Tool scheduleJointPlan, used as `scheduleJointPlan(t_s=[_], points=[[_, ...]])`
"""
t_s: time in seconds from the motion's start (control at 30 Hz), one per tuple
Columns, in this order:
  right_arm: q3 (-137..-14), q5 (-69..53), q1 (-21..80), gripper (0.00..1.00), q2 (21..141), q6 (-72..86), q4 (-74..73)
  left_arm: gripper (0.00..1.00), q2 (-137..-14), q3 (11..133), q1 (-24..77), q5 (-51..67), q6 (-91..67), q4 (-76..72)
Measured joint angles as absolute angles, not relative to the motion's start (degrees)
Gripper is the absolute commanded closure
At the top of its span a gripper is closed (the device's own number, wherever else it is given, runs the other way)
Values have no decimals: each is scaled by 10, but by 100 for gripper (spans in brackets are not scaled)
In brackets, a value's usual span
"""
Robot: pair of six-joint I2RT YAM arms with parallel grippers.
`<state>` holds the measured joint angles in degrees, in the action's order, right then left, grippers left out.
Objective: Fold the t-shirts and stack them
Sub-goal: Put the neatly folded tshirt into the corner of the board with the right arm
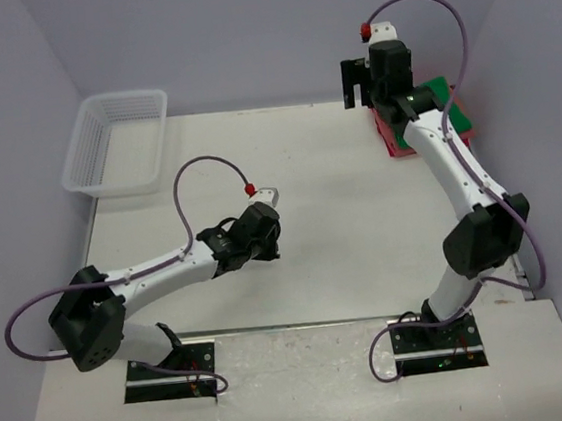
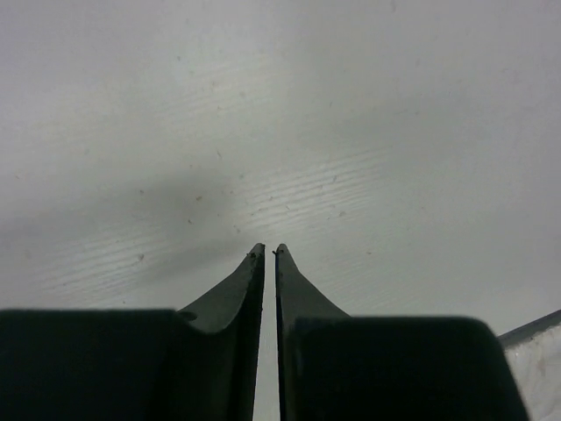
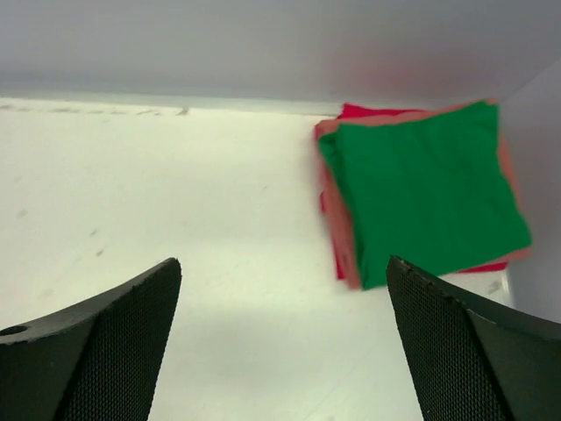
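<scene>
The green t-shirt (image 3: 425, 197) lies folded flat on top of a folded salmon t-shirt (image 3: 338, 230) and a red one beneath it, a stack in the far right corner against the walls. In the top view the right arm partly covers the green shirt (image 1: 444, 95), and the red shirt's edge (image 1: 392, 139) shows to its left. My right gripper (image 1: 356, 87) is open and empty, held above the table to the left of the stack; in the right wrist view it (image 3: 282, 263) frames bare table, with the stack beyond the right finger. My left gripper (image 1: 267, 242) is shut and empty, low over the table's middle; the left wrist view (image 2: 269, 252) shows only bare table.
A white plastic mesh basket (image 1: 117, 137) stands at the far left corner. Grey walls close the table at the back and both sides. The table's metal front edge (image 1: 303, 326) runs just beyond the arm bases.
</scene>
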<state>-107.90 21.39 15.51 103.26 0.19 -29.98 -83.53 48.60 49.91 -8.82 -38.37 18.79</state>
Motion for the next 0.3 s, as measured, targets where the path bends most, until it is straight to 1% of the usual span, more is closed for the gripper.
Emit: scheduleJointPlan(t_s=[0.03,0.1,0.13,0.17,0.2,0.23,0.27,0.3], points=[[-1044,196,158,1,1001,15,-294,82,-812,491,509,-119,-382,191],[-978,158,167,1,941,40,-282,74,-773,500,520,-161,-378,193],[-946,143,172,1,915,53,-278,66,-749,505,525,-186,-377,194],[-920,130,177,1,893,62,-276,61,-730,508,526,-204,-374,194],[-890,114,181,1,872,72,-270,52,-711,511,526,-222,-370,194],[-855,100,183,1,849,81,-260,40,-691,514,526,-244,-368,194],[-822,86,185,1,825,89,-255,37,-676,516,526,-260,-361,194],[-790,74,185,1,804,97,-247,31,-664,518,526,-277,-358,194]])
